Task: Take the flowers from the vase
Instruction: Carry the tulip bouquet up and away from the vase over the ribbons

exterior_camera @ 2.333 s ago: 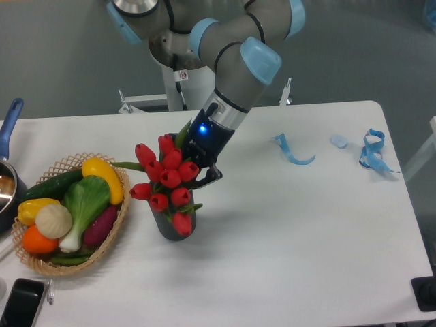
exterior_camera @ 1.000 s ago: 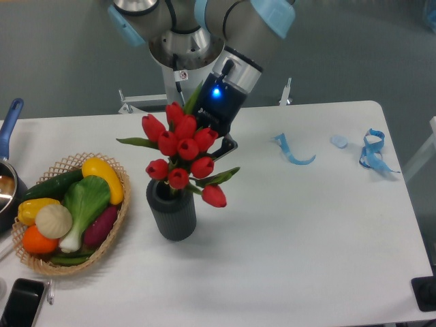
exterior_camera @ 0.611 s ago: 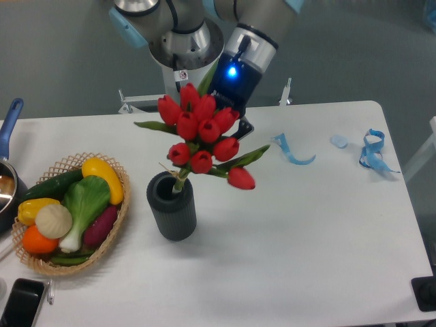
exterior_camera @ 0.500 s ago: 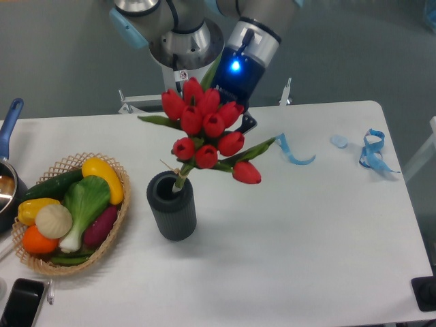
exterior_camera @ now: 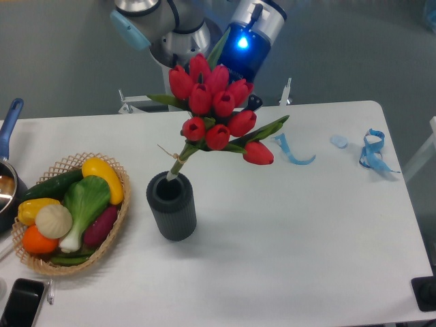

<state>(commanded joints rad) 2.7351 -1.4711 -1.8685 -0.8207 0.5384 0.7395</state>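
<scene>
1. Where the table (exterior_camera: 286,259) came nearest the camera, a dark phone (exterior_camera: 20,304) was seen at the left edge, and a black object (exterior_camera: 426,293) was cut off at the right corner.

2. Beyond the phone, a wicker basket (exterior_camera: 116,225) of toy vegetables was seen on the left, and just right of it the vase (exterior_camera: 172,206) stood upright, apart from the basket.

3. Above the vase, the flowers (exterior_camera: 216,105) were held tilted, with the heads up and to the right and the tied stem ends (exterior_camera: 174,167) at the vase's mouth. Whether the tips were inside the rim or just over it could not be told.

4. Behind the bunch, the gripper's fingers were mostly hidden by the blooms. They could not be made out fully, so it could not be told whether they were spread or pressed together; a grip on the upper stems was only judged likely, since the bunch hung in the air.

5. Farther right, blue ribbon scraps (exterior_camera: 294,151) and a blue loop (exterior_camera: 372,151) lay on the table, well apart from the vase.

6. At the far left, a pan with a blue handle (exterior_camera: 8,122) was partly in view.

7. The lift was judged nearly done. To finish it well, the bunch should be drawn along the line of the stems until the ends are well clear of the rim, and only then carried sideways. A sideways pull made too soon was judged likely to catch the rim and tip the vase.
</scene>
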